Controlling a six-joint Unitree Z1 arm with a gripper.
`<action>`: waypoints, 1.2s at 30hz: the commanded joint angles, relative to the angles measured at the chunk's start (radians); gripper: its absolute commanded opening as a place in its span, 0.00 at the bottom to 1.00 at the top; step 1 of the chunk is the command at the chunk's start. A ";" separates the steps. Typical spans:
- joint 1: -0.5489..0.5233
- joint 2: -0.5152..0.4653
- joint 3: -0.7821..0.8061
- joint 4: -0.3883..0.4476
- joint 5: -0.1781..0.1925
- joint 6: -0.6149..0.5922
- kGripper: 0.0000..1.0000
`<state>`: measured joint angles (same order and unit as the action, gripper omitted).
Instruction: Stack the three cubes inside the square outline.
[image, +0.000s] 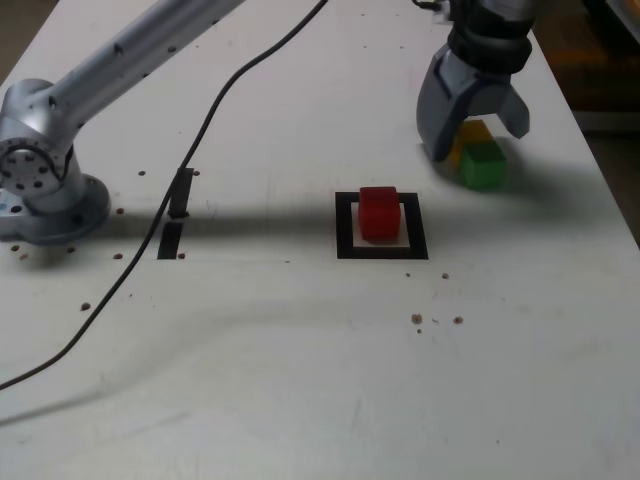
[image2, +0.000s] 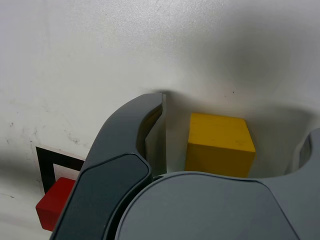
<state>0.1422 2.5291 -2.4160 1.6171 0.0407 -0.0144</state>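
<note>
From my remote station: bare white counter (image: 300, 400) fills the foreground of the exterior view, with a black cable (image: 150, 235) trailing across it past two short tape strips (image: 175, 220) on that view's left. Mid-counter, the red cube (image: 379, 213) sits inside the square outline (image: 345, 225), toward its near edge, so the base of the stack looks already laid. Farther back, on the exterior view's right, my hand (image: 472, 130) hangs spread wide over the yellow cube (image: 472, 132), gripping nothing; the wrist view shows the yellow cube (image2: 218, 144) standing free between the jaws with white counter on either side of it. The green cube (image: 484, 166) sits touching the yellow one on its nearer side, just outside the hand.

I judge the step in hand to be the pick of the yellow cube. To do it well I would centre the jaws so both meet flat faces together, come down until the fingers span the cube's middle, and keep the nearer jaw off the green neighbour, which could be nudged or pinched along with it. A straight lift should follow, and I would place it squarely on the red cube, since an off-centre set-down would weaken the stack.
</note>
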 joint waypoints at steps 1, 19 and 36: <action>-0.004 0.002 -0.006 0.010 0.002 -0.005 0.71; 0.001 0.015 -0.035 0.008 -0.018 -0.007 0.35; -0.060 -0.361 0.140 0.021 0.072 -0.002 0.29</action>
<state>0.0906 2.3476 -2.2972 1.6246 0.1105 -0.0150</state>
